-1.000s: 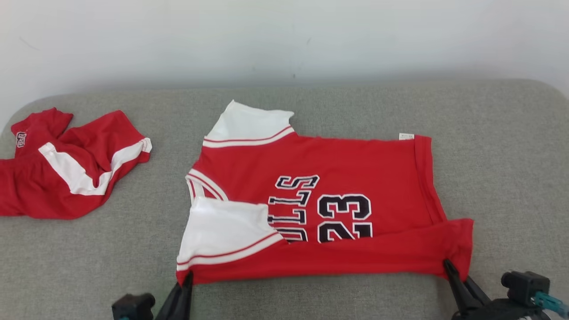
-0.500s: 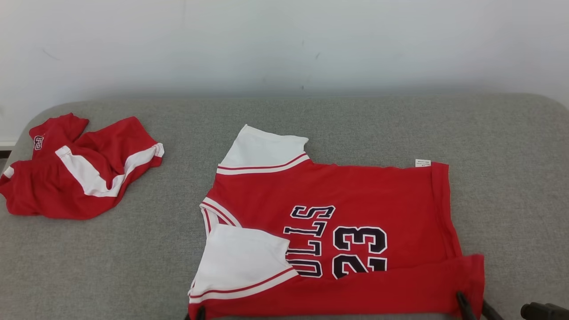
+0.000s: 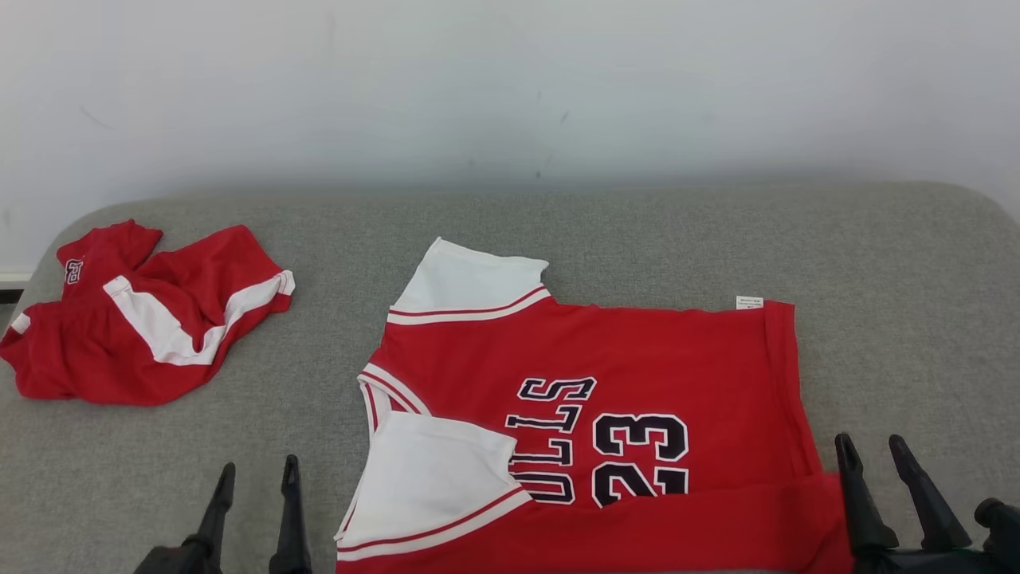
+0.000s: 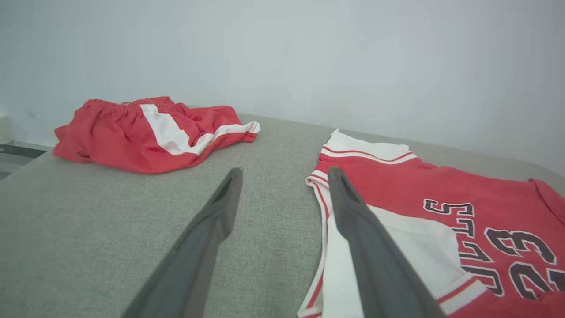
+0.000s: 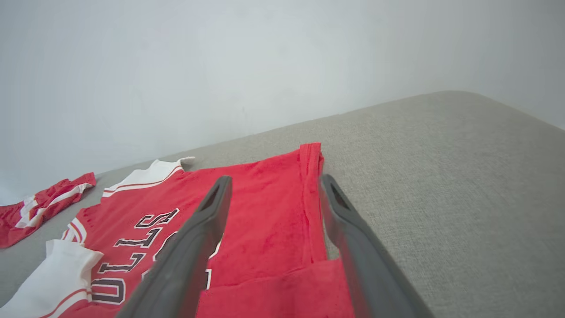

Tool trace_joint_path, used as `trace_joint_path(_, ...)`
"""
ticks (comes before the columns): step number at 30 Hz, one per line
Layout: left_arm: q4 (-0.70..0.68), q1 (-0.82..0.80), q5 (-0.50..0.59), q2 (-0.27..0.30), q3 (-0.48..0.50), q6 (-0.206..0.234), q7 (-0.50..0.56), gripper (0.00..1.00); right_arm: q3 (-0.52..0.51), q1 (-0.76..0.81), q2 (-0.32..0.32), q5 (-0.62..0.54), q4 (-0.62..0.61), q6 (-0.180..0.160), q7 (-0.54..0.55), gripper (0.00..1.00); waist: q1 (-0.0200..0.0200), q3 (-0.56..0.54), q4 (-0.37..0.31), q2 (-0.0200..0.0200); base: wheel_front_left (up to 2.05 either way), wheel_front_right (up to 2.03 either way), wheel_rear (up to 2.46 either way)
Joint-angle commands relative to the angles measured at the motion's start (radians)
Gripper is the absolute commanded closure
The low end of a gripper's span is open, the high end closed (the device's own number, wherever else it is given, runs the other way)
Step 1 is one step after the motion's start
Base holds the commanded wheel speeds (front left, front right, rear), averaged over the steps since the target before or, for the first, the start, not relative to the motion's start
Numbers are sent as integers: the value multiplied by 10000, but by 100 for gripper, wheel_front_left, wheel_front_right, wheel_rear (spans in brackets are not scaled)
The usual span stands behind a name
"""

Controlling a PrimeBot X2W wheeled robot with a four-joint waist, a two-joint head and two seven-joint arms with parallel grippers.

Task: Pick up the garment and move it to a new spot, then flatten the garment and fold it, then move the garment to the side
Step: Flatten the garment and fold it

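Both grippers have let go of the jersey's (image 3: 613, 351) near edge, which they pinched at its two corners a second ago, and now stand spread and empty. Seen from the head, the red jersey lies flat and sideways in the middle of the grey cushion (image 3: 717, 231), white sleeves toward the robot's left, hem toward its right, with a narrow band of its near edge folded up over the bottom of the black lettering and the number 23. A small white label (image 3: 749, 302) sticks out at the far hem corner. Red and white shorts (image 3: 151, 319) lie crumpled well apart at the far left, and a plain pale wall (image 3: 510, 80) rises behind. The left gripper (image 3: 259, 476) points up from the bottom edge over bare cushion, just left of the near sleeve, fingers parted. The right gripper (image 3: 870, 446) stands just beside the folded band's hem end, fingers likewise parted. From the left wrist, the two dark fingers splay wide and low over the cushion; one crosses bare grey fabric, the other lines up with the near sleeve's edge, and the shorts lie beyond to the left. From the right wrist, the fingers spread above the hem end, one over the red body, the other along the hem, with nothing between them but cloth below.
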Motion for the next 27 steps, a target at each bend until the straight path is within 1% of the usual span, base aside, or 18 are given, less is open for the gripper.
trace_joint_path(1, -141, -87, 256, -63, 144, -56, -30, 0, -32, -54, 90, -189, -147, -29, -117, 0, 1, -65, -32, 0, 0, 0, 0)
trace_joint_path(7, -451, -241, 748, -231, 685, -433, -31, 0, -219, -107, 527, -994, -676, -29, -357, 0, 1, -211, -108, 0, 0, 0, 0)
trace_joint_path(13, -660, -169, 1390, -260, 998, -594, -31, 0, -209, -87, 880, -1781, -759, -29, -429, 0, 1, -256, -179, 0, 0, 0, 0)
trace_joint_path(17, -688, -58, 1594, -260, 1130, -718, -31, 0, -189, -156, 1019, -2021, -710, -29, -443, 0, 1, -247, -180, 0, 0, 0, 0)
trace_joint_path(22, -711, 125, 1769, -149, 1083, -1040, -31, 0, -291, -148, 1299, -2371, -779, -29, -448, 0, 1, -235, -119, 0, 0, 0, 0)
trace_joint_path(27, -548, 308, 1642, -36, 1143, -1270, -31, 0, -362, -10, 1503, -2465, -708, -29, -444, 0, 1, -215, -65, 0, 0, 0, 0)
